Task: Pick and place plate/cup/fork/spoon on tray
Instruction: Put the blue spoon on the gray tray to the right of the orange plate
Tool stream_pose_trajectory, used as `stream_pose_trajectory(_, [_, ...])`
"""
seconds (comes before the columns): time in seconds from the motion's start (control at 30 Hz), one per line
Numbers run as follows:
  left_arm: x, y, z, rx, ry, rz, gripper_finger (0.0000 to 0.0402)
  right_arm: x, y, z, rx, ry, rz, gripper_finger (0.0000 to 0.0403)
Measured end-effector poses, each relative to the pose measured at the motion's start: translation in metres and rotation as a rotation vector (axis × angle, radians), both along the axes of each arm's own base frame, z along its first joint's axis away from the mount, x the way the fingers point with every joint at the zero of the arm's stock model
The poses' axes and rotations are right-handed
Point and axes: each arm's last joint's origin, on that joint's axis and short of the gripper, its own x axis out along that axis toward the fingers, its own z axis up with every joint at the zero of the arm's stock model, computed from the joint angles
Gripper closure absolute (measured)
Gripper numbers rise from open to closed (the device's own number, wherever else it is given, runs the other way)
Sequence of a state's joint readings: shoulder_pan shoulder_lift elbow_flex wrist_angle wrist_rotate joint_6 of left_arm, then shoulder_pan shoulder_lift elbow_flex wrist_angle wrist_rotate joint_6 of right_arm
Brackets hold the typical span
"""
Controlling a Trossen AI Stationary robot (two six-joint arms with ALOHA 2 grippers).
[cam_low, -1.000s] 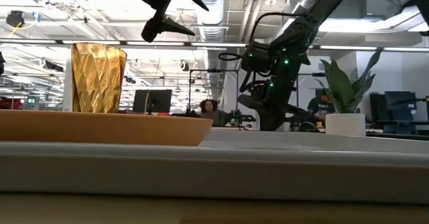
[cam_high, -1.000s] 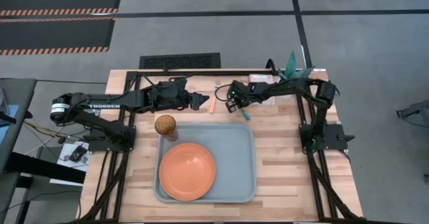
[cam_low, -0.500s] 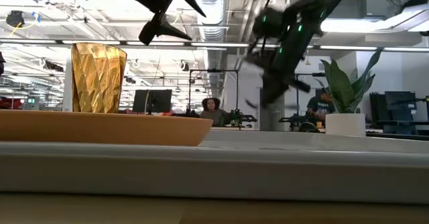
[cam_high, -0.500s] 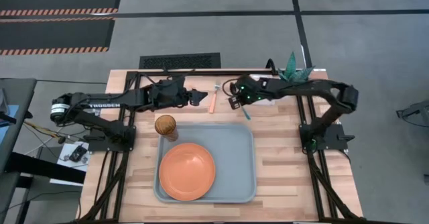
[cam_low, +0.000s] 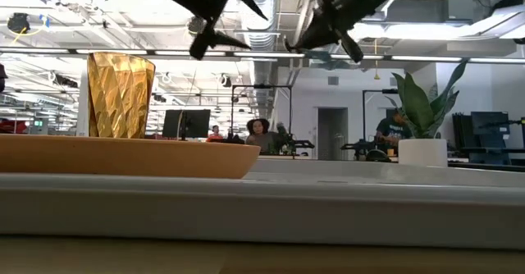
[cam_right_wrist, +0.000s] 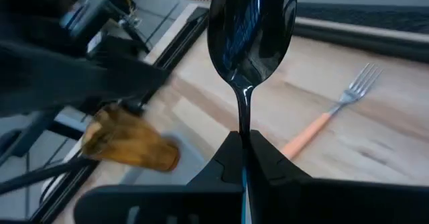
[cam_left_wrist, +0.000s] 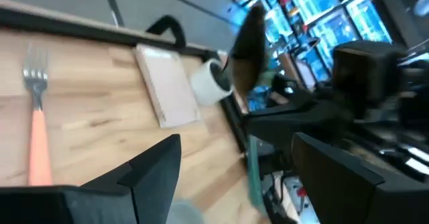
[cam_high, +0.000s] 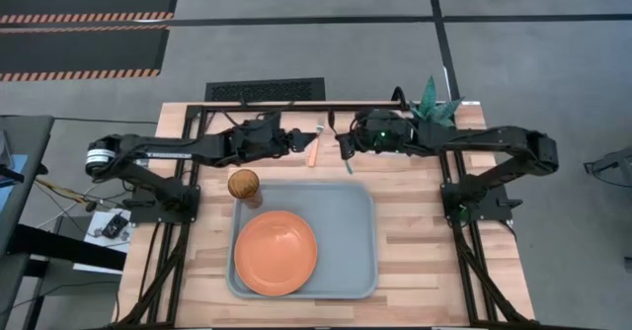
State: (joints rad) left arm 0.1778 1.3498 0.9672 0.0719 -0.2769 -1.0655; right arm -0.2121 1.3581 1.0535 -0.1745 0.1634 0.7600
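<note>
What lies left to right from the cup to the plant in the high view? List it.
cup → left end effector → fork → right end effector, gripping the spoon → potted plant

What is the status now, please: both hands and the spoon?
Right hand shut on spoon, raised above table. Left hand open, beside fork. Plate on tray. Nothing in the way.
</note>
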Motion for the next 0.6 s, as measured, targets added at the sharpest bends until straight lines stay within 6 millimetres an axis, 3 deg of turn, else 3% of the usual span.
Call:
stream_pose_trajectory(0.33, [0.027,0.001,-0.026,-0.032,-0.012,-0.043,0.0140,0.008,0.024,-0.005,0.006,0.013,0.049,0.0394])
stream_pose_trajectory(0.6, [0.031,0.001,-0.027,-0.028,-0.039,-0.046,0.0140,0.021,0.039,-0.018,0.016,0.037,0.082,0.0394])
